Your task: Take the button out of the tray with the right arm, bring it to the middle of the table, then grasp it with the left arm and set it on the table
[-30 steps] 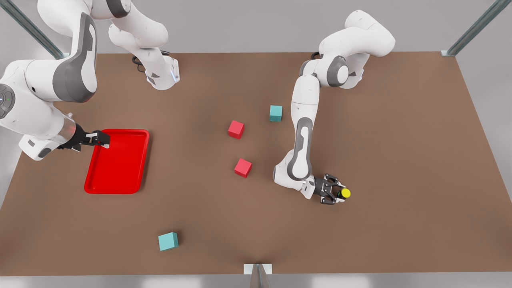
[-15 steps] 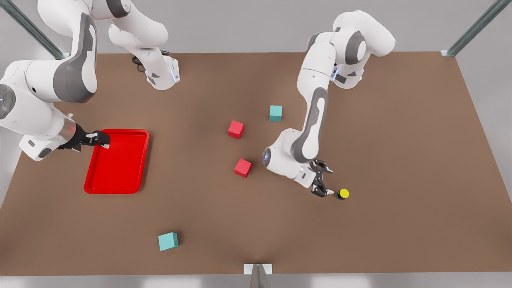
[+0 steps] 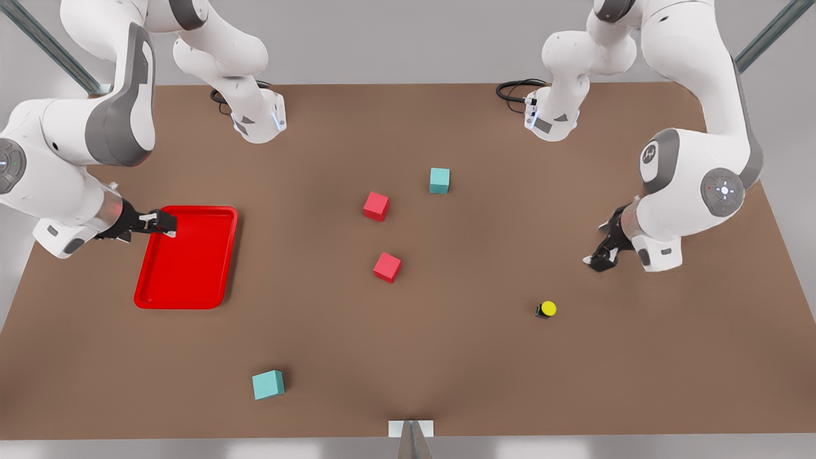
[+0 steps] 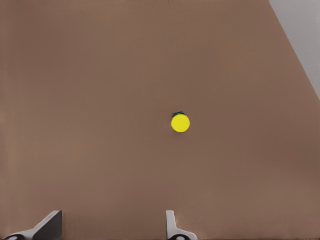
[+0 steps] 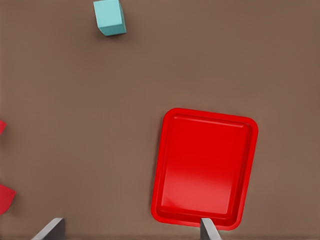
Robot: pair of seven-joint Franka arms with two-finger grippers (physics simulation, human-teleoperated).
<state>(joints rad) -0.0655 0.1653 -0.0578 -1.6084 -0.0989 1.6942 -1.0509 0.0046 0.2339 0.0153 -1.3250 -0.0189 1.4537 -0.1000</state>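
Observation:
The button (image 3: 546,310) (image 4: 180,122), a yellow cap on a small black body, stands alone on the brown table (image 3: 459,370) toward the front view's right. My left gripper (image 3: 599,258) (image 4: 110,227) hangs open and empty above the table, up and to the right of the button, well apart from it. The red tray (image 3: 188,261) (image 5: 205,165) lies at the front view's left with nothing in it. My right gripper (image 3: 162,223) (image 5: 130,230) waits open above the tray's back left corner.
Two red cubes (image 3: 376,206) (image 3: 387,267) sit near the table's middle, with a teal cube (image 3: 439,180) behind them. A second teal cube (image 3: 268,384) (image 5: 110,17) lies near the front edge. Both arm bases stand at the back edge.
My left gripper let go of the button, lifted, and swung away toward the front view's right. The button stayed where it was set. The right arm has not moved.

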